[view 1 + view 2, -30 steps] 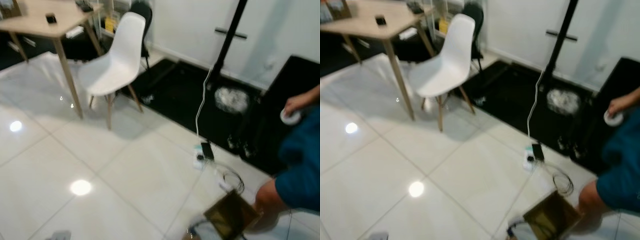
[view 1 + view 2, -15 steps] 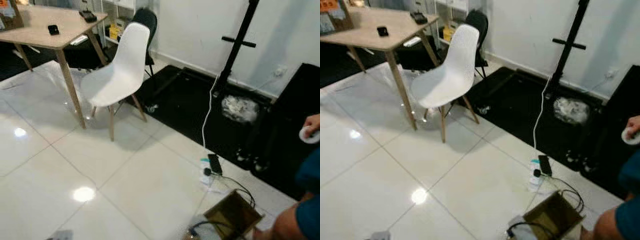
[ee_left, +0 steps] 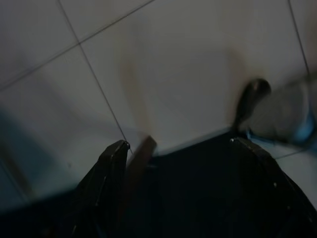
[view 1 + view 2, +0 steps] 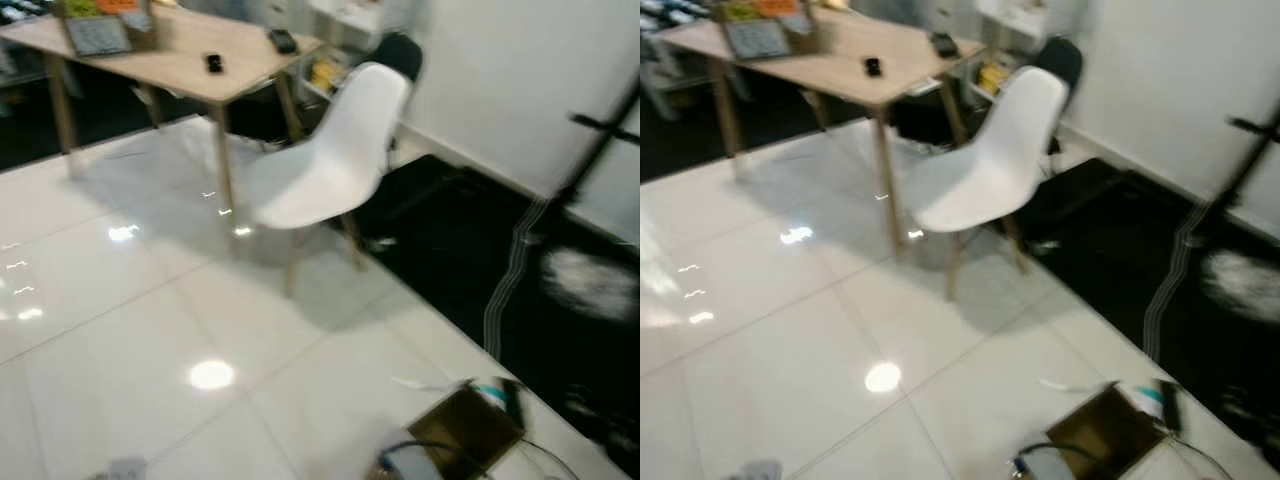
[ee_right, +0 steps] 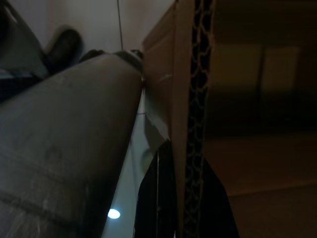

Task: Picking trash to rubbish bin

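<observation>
Right gripper [image 5: 171, 198] clamps cardboard box [image 4: 466, 432] wall.

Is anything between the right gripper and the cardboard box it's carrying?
Nothing visible. The right gripper clamps the cardboard box by its corrugated wall, a finger on each side.

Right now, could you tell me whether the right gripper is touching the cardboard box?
Touching. In the right wrist view, the right gripper has its black fingers closed on the corrugated edge of the cardboard box, pressed against the wall with no gap.
</observation>
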Controlling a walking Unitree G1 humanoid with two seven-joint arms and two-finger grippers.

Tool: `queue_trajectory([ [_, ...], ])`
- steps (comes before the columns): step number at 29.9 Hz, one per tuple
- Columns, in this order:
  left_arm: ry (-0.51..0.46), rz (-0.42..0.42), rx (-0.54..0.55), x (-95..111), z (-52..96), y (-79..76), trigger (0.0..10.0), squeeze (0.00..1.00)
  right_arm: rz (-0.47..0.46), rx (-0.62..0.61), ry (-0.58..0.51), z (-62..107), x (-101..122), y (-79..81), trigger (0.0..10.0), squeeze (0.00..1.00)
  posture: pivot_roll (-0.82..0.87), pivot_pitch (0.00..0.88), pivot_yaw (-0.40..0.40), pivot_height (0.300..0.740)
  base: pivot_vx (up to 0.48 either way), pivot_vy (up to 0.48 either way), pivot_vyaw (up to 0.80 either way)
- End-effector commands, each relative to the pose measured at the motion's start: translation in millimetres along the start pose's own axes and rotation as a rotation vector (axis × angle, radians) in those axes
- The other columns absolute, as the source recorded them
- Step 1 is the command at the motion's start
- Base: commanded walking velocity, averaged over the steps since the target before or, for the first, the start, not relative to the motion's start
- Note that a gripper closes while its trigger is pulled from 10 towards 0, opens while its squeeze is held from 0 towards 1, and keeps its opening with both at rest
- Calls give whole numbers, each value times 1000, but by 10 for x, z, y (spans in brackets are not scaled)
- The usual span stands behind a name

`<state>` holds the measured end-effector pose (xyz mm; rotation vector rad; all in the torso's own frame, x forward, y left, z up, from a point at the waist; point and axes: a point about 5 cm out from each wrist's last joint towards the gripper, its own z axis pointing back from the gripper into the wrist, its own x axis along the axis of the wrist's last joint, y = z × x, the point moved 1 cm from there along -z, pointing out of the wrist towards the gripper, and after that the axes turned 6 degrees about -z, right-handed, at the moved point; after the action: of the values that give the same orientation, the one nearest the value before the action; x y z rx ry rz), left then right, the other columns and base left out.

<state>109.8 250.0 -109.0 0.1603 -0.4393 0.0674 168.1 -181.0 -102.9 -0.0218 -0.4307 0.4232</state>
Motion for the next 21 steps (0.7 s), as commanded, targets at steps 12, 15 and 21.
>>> queue_trajectory([
  [12,17,38,43,-53,30,190,10000,0,28,23,7,-10,36,46,10000,0,161,64,-26,740,306,0,738],
  [15,11,38,46,-34,30,209,10000,0,26,25,3,-13,57,51,10000,0,161,63,-25,740,304,0,738],
  [21,7,38,44,-21,28,210,10000,0,23,23,-2,-14,71,54,10000,0,159,61,-21,740,307,0,738],
])
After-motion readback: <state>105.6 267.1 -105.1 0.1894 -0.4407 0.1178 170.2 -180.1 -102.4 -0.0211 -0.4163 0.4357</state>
